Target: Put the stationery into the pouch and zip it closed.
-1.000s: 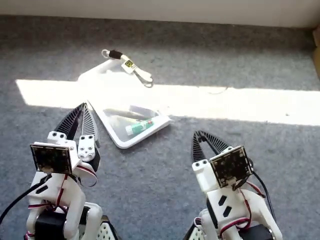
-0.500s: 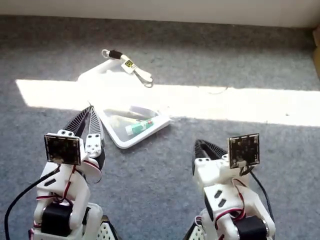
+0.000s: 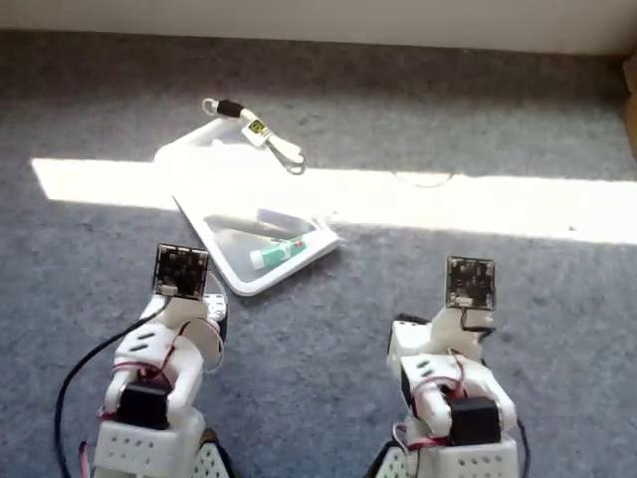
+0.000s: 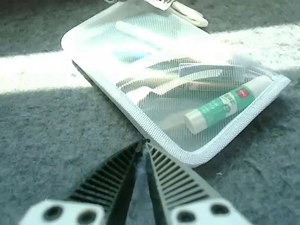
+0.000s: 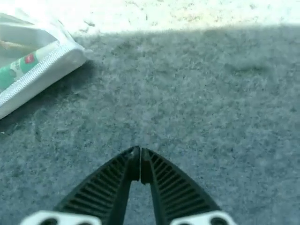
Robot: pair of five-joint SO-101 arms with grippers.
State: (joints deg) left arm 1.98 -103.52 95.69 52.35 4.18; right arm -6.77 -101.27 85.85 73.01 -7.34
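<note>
Starting nearest, the left gripper in its own wrist view has its fingers pressed together, tips right at the near edge of the pouch; whether they touch it I cannot tell. Through the mesh that view picks out a green glue stick lying along the pouch's near side and pens past it, detail the high view hardly gives. The right wrist view has the right gripper closed too, low over grey carpet, with a corner of the pouch farther off. From above, the left arm sits folded back just short of the pouch, and the right arm is folded back well apart from it. The pouch lies flat, its far half in a sun band. A cord with a clip lies at the pouch's far end.
</note>
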